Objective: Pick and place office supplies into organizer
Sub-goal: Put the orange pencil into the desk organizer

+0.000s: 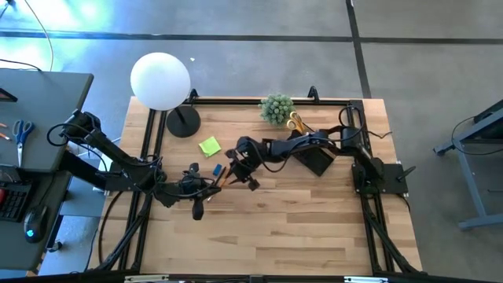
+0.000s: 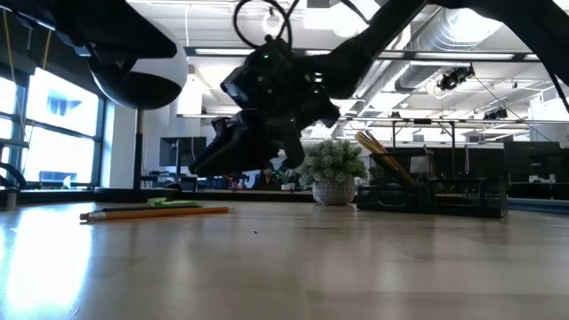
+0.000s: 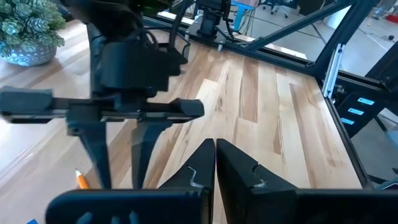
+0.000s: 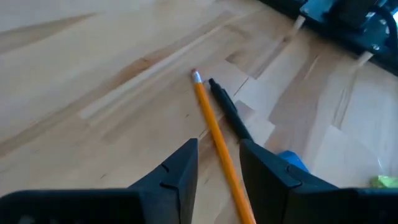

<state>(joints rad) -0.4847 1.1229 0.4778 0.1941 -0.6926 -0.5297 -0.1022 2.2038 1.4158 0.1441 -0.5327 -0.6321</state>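
Over the wooden tabletop (image 1: 299,228), we see the right gripper (image 4: 217,163) hanging just above an orange pencil (image 4: 219,146), its jaws parted a little and straddling the pencil's shaft without visibly touching it. A dark pen (image 4: 229,112) lies just beside the pencil, their tips close together, and a small blue block (image 4: 291,160) sits near them, with a scrap of the lime-green sticky-note pad (image 4: 383,182) at the edge of that wrist's view. From above, we find the pad (image 1: 209,146) lying apart from the pencil (image 1: 221,176), between the round lamp base (image 1: 182,123) and the right gripper (image 1: 245,178). The left gripper (image 3: 215,163) waits high over the tabletop just beside the right one, its jaws pressed together and holding nothing. The black organizer (image 1: 317,162) stands well apart toward the back right, partly under the right arm, near a potted plant (image 1: 276,108); yellow-handled scissors (image 1: 297,123) stick up from it. From table height, we see pencil and pen lying flat (image 2: 156,212) and the organizer (image 2: 436,197) behind.
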